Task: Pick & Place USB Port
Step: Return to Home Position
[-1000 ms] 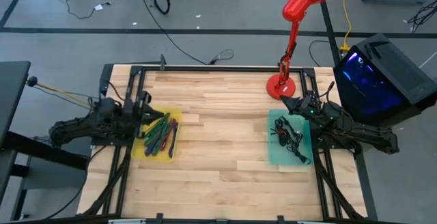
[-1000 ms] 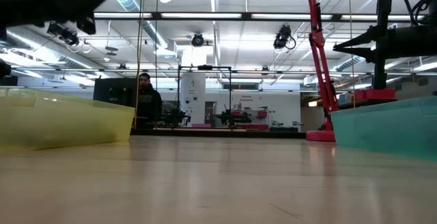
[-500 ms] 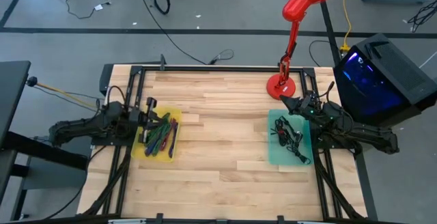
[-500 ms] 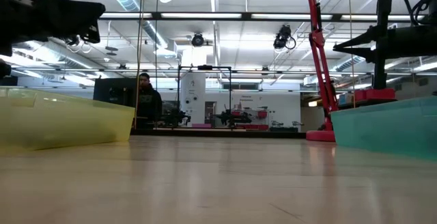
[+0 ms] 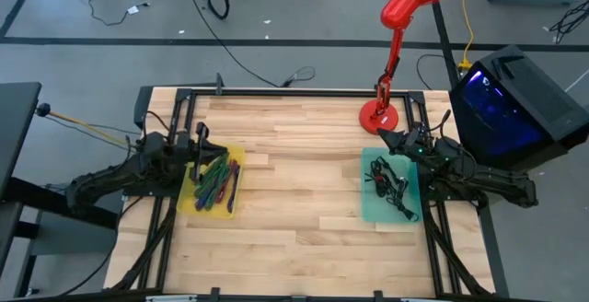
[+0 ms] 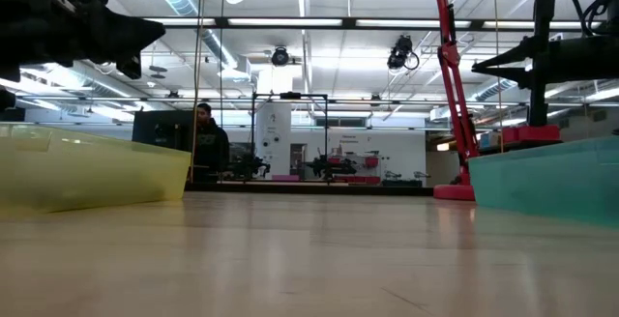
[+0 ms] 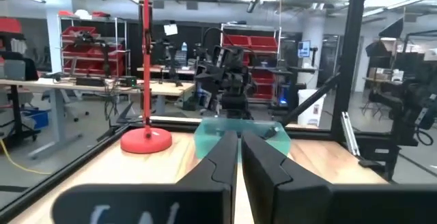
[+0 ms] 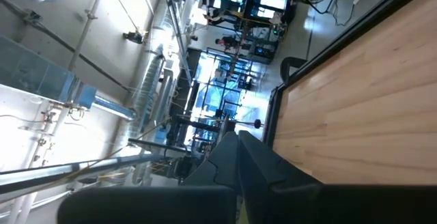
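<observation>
High view. Locate left gripper [image 5: 201,145] above the far left corner of the yellow bin [image 5: 191,205], beside coloured cables [image 5: 214,180] lying in it. Locate right gripper [image 5: 385,139] at the far edge of the green bin [image 5: 373,212]. Find black cables [image 5: 390,184] tangled inside the green bin. Note lamp [image 5: 379,116] standing on the table [image 5: 294,191], just beyond that bin.

Low view. Note yellow bin at left, green bin at right, one arm raised above each. Note person [image 6: 208,138] far behind the table.

Left wrist view. Read left fingers [image 7: 222,166] as almost together, thin slit only, nothing gripped. Note green bin ahead, across the table.

Right wrist view. Read right fingers [image 8: 225,159] as pressed together, nothing gripped.
</observation>
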`<state>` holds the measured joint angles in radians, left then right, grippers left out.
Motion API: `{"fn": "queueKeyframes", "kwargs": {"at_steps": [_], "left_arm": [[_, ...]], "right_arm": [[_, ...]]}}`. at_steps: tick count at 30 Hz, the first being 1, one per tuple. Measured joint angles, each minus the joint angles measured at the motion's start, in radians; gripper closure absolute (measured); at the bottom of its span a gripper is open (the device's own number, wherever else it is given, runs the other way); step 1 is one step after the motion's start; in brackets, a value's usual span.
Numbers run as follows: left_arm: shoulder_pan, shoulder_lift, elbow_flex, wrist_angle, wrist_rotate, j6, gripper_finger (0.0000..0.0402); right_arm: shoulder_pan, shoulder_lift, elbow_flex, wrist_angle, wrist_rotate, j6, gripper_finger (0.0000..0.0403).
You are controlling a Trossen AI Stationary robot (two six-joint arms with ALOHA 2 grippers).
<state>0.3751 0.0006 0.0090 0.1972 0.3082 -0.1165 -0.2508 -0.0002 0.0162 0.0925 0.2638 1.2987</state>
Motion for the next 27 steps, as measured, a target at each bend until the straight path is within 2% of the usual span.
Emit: {"fn": "queueKeyframes", "kwargs": {"at_steps": [8,16,21,27], "left_arm": [[0.049,0.000,0.000,-0.001,0.078,0.004,0.0376],[0.041,0.000,-0.001,-0.001,0.080,0.007,0.0376],[0.008,0.000,-0.001,-0.010,0.078,0.067,0.0376],[-0.090,0.000,-0.001,-0.016,0.045,0.155,0.0376]], "right_arm": [[0.000,0.000,0.000,0.000,0.000,0.000,0.0387],[0.000,0.000,0.000,0.000,0.000,0.000,0.0387],[0.000,0.000,0.000,0.000,0.000,0.000,0.0387],[0.000,0.000,0.000,0.000,0.000,0.000,0.0387]]}}
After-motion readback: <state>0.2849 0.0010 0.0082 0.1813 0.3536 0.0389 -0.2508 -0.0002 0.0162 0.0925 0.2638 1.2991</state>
